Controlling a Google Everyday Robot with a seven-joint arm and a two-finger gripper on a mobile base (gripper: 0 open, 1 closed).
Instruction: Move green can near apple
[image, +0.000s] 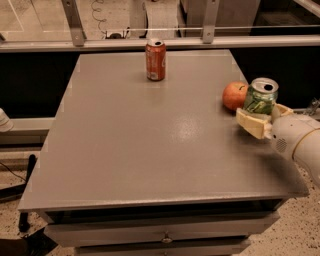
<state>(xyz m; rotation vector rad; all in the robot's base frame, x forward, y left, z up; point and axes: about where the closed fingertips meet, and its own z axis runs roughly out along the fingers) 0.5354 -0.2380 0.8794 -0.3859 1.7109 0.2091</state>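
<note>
The green can (260, 97) with a silver top stands upright at the table's right edge. It is just right of the red-orange apple (234, 95) and almost touches it. My gripper (261, 114) reaches in from the right on a white arm. Its cream fingers (251, 123) sit on either side of the can's lower half and are shut on it. The can's base is hidden behind the near finger, so I cannot tell whether it rests on the table.
An orange-red can (155, 59) stands upright at the back centre of the grey table (145, 145). A metal rail (150, 43) runs behind the table. The table's right edge is right beside the apple and the green can.
</note>
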